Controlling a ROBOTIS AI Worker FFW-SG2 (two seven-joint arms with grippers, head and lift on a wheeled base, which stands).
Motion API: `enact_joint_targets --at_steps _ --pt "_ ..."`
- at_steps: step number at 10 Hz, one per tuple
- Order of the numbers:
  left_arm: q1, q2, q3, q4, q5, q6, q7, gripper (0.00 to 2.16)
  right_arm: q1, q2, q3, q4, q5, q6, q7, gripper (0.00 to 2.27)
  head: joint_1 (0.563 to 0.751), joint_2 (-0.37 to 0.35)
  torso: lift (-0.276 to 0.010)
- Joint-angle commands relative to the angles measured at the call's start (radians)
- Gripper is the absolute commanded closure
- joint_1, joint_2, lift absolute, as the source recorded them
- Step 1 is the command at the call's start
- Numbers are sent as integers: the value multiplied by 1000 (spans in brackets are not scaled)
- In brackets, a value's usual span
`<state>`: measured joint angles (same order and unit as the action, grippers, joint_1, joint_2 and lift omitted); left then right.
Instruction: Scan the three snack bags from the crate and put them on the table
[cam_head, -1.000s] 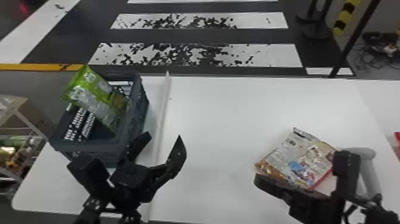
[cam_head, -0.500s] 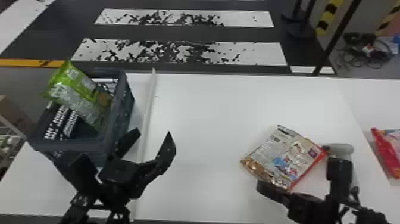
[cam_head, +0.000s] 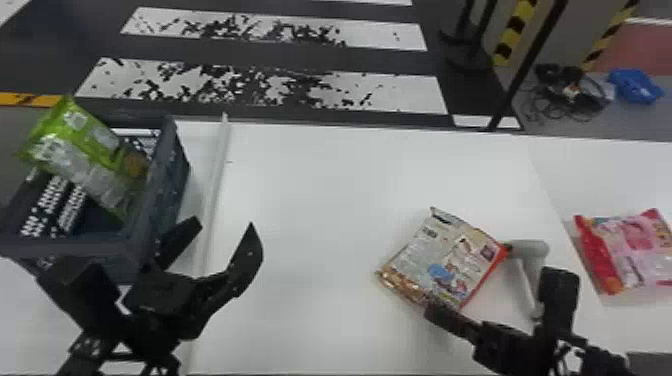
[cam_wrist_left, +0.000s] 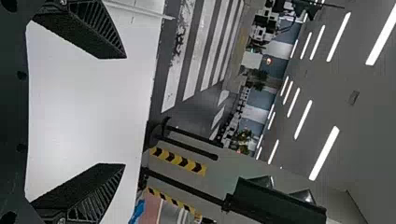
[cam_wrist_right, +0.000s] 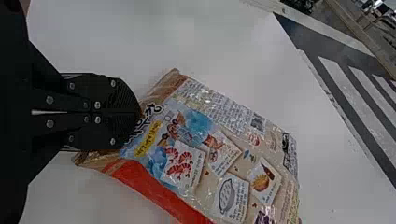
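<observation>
Holding is being done by the right gripper (cam_head: 433, 313), whose flat black fingers are closed together at the near edge of a beige and brown plastic snack bag with a red border (cam_head: 442, 257). In the right wrist view, the tips of the right gripper (cam_wrist_right: 136, 112) are seen overlapping the bag's end, where the film is creased, and its printed face is turned to the camera. The bag is positioned over the right part of a smooth white counter (cam_head: 325, 250); whether its far side is touching the surface cannot be told.

Just beside the bag's red-edged right corner, a pale grey device with a rounded head and slim handle (cam_head: 531, 250) is seen. Farther right, a red and pink plastic snack bag (cam_head: 635, 250) is laid flat on a white surface.

At the left, a green and silver plastic snack bag (cam_head: 82, 152) is leaned at a slant inside a dark blue-grey slatted plastic crate (cam_head: 172, 165), its upper end stuck out over the rim. A thin white strip (cam_head: 216, 170) is run along the counter beside the crate. The left gripper (cam_head: 224, 225) is held near the crate's front corner, its fingers spread wide and empty.
</observation>
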<state>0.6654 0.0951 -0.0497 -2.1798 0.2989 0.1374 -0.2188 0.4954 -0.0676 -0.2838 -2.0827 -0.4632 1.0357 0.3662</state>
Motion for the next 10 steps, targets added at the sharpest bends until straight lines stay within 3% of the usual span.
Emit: enact_joint_targets --at_steps 1,3,6,10 --pt "2 0 -2 -3 0 0 -1 36 0 0 -38 6 -20 1 2 2047 695 -100 -94" --pt "8 0 -1 -12 0 0 -1 36 8 2 -78 6 -48 19 7 2047 695 -136 -94" --pt "10 0 1 -20 0 0 -1 36 31 8 -140 -43 -192 105 40 2047 695 -148 -94" --pt "28 3 13 -23 2 -6 -4 36 -87 3 -215 -56 -147 136 -16 2047 695 -158 -94"
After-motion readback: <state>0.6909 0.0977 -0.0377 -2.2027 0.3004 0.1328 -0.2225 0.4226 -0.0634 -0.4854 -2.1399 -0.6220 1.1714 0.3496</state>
